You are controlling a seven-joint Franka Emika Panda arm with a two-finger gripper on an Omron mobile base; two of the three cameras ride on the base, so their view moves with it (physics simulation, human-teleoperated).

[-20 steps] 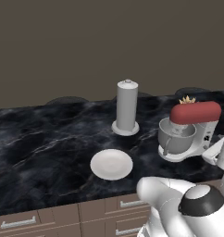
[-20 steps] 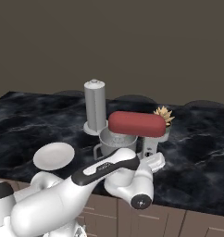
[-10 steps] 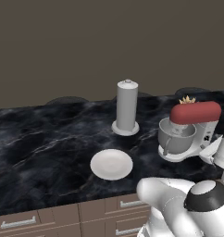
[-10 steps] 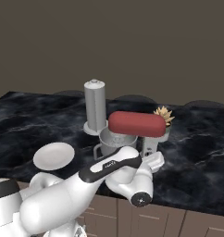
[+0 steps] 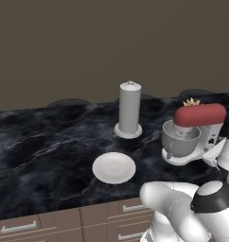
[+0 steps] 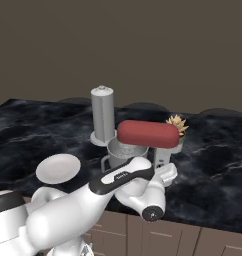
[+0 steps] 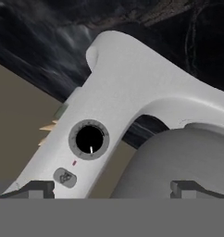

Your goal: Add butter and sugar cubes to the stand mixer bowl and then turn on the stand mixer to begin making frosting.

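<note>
**Gripper wide open at the mixer's control side**

Hand view: gripper (image 7: 112, 187) jaws spread wide, nothing between them; tips at bottom left and bottom right. Stand mixer (image 7: 132, 92) white body runs from upper centre to lower left, black dial (image 7: 89, 139) left of centre. Stand mixer bowl (image 7: 178, 162) grey, lower right.

Left base view: stand mixer (image 5: 199, 127) at right of frame on black marble counter (image 5: 40, 151); white plate (image 5: 114, 167) centre; tall grey cylinder (image 5: 129, 108) above it. Butter and sugar cubes: cannot tell.
</note>
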